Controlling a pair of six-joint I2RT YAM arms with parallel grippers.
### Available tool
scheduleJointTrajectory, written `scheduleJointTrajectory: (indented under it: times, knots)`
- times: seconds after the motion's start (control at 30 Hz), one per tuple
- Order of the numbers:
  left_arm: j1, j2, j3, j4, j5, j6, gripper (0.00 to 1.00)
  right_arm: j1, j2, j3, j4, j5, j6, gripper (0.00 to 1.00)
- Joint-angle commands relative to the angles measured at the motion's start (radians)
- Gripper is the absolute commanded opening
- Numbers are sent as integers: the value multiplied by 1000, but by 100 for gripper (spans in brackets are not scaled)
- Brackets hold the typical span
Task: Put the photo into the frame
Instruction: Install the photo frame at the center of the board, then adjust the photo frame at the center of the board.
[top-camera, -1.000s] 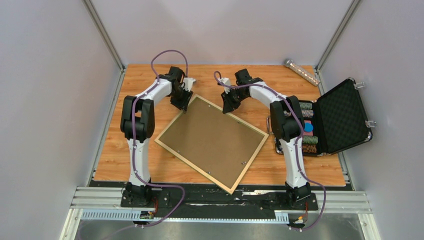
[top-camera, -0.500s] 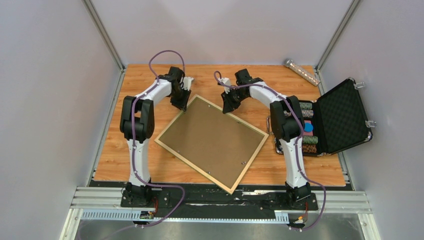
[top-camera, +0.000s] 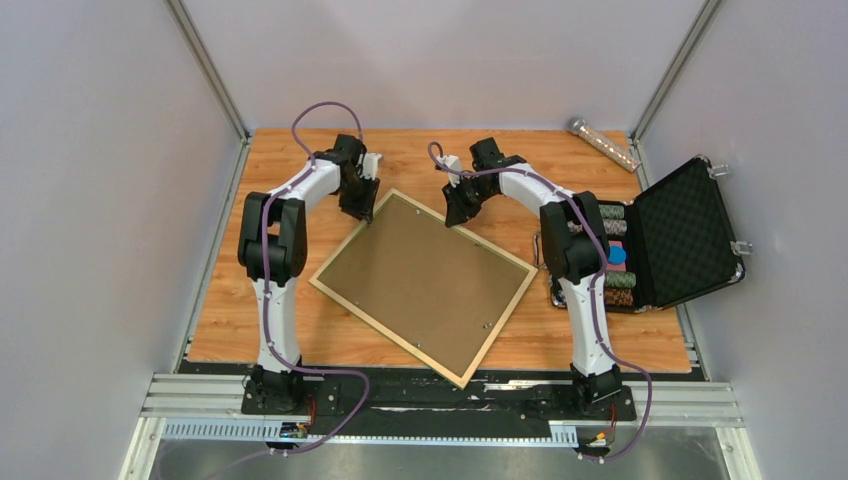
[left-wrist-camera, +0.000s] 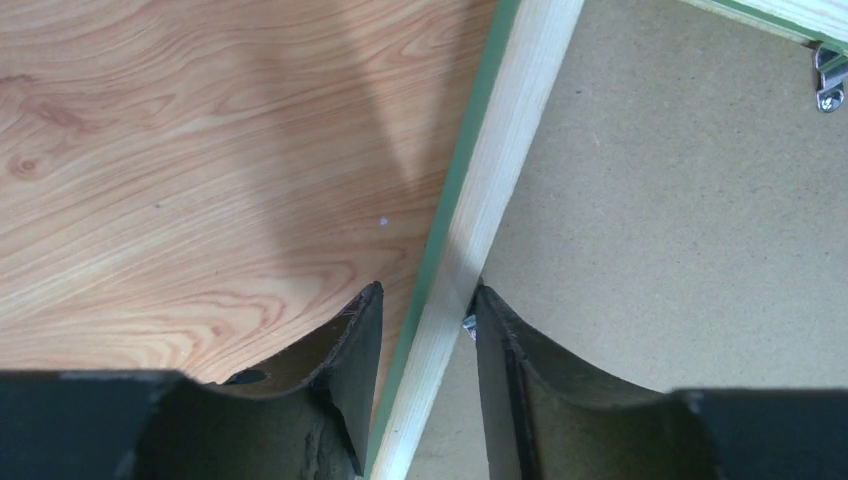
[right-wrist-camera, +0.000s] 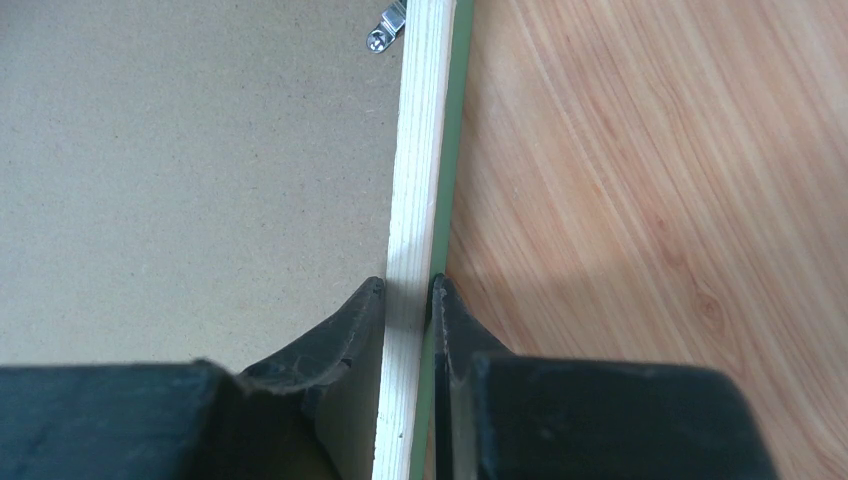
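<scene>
Item 1, frame (left-wrist-camera: 497, 150): lies back up, askew, on the table (top-camera: 225, 300), brown board (top-camera: 425, 270) set inside it.
Item 2, left gripper (left-wrist-camera: 425, 292): I see it part open, astride the far-left rail, not clamped.
Item 3, right gripper (right-wrist-camera: 408, 285): pinched tight on the far-right rail.

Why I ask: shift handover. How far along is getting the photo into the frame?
Done: the frame lies back up, the brown backing board seated in it. In hand: the right gripper pinches the far-right rail; the left gripper straddles the far-left rail, fingers not closed. Left: no photo shows, so whether it is already inside cannot be told.
</scene>
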Motion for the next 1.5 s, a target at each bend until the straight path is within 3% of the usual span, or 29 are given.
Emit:
scheduleJointTrajectory:
  times: [0.0,0.17,0.4,0.6,0.7,0.83,1.17,1.47]
  knots:
    - [16,-27,-32,-48,-43,-8,52,-8,2,-15,-15,12,12,4]
    - [17,-41,-26,-48,-24,-8,70,-7,2,-18,-15,13,12,4]
    - [39,-61,-12,-48,45,-8,77,-9,-16,-17,-15,27,17,8]
    - [48,-64,1,-33,156,-34,92,-8,-33,0,-16,46,33,33]
    - [48,-52,9,-26,177,-41,96,-9,-49,0,-16,52,41,40]
    - [47,-29,24,-15,170,-42,92,-8,-77,-9,-16,61,50,43]
    - [9,50,109,12,138,-33,64,-9,-203,-106,-16,54,88,44]
    - [2,106,144,35,112,-42,50,-10,-336,-235,-15,65,104,44]
